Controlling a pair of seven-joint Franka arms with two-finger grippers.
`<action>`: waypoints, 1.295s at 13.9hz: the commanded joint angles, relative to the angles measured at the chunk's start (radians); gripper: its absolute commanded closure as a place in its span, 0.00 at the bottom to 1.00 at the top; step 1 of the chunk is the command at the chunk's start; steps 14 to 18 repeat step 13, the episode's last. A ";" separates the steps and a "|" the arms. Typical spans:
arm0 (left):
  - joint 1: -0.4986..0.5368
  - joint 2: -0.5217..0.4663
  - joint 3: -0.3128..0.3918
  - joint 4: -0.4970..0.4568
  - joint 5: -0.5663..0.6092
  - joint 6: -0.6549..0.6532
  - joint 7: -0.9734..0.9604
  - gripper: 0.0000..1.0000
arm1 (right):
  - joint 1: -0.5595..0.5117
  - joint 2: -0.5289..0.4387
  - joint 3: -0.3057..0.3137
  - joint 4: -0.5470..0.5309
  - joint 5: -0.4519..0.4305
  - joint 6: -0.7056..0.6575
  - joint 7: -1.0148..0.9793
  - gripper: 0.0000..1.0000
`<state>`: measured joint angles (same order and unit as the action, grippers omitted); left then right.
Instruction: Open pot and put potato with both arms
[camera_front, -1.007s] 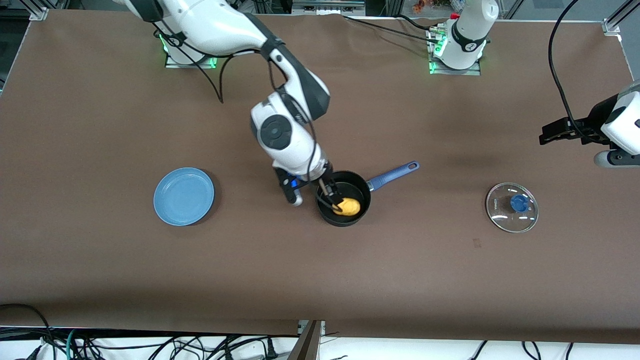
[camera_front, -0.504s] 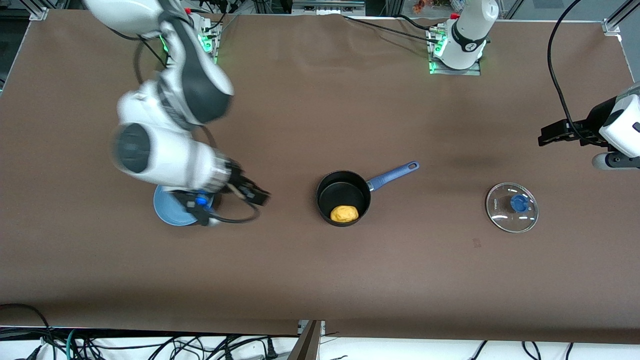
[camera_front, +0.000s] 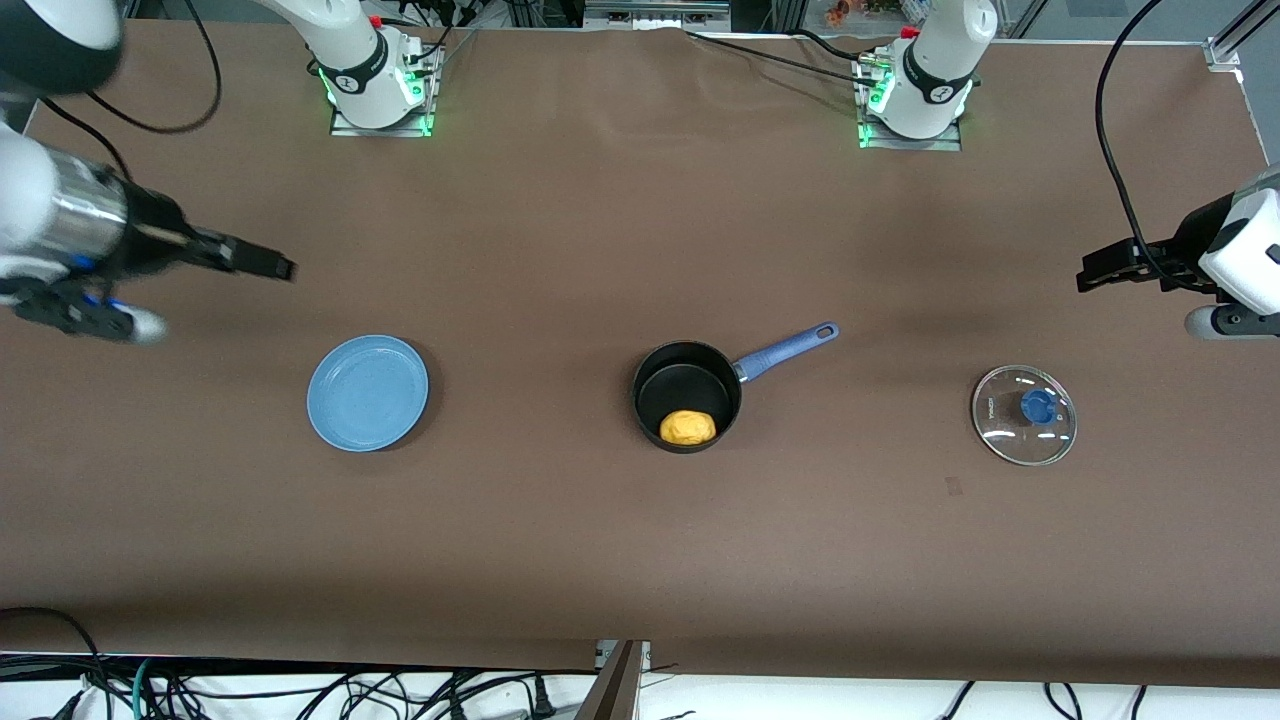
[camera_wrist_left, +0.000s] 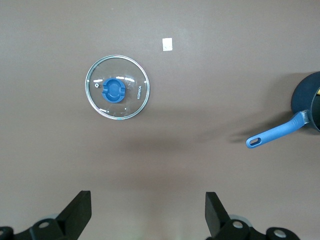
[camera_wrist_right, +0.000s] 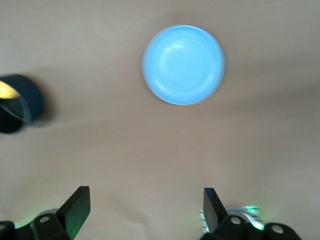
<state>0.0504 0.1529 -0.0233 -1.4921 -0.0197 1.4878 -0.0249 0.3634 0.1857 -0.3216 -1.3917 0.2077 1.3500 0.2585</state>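
With the potato (camera_front: 688, 427) in the uncovered pot (camera_front: 687, 396), both the right gripper (camera_front: 262, 264) and left gripper (camera_front: 1100, 270), fingers spread and empty, should just hold clear above the desk (camera_front: 640, 540).

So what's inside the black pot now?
The pot holds the yellow potato, lying against the wall nearer the front camera. No lid covers it; the glass lid lies on the table toward the left arm's end.

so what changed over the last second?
The right gripper let go of the potato in the pot, then swung away to the right arm's end of the table, open. The left gripper, lid and plate stayed put.
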 joint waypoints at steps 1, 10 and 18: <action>-0.003 0.014 -0.001 0.036 0.014 -0.026 -0.009 0.00 | -0.015 -0.228 0.062 -0.301 -0.114 0.121 -0.073 0.00; -0.004 0.016 -0.001 0.035 0.012 -0.034 -0.009 0.00 | -0.373 -0.216 0.348 -0.250 -0.232 0.144 -0.298 0.00; -0.004 0.016 -0.001 0.035 0.012 -0.034 -0.009 0.00 | -0.370 -0.203 0.351 -0.213 -0.237 0.141 -0.298 0.00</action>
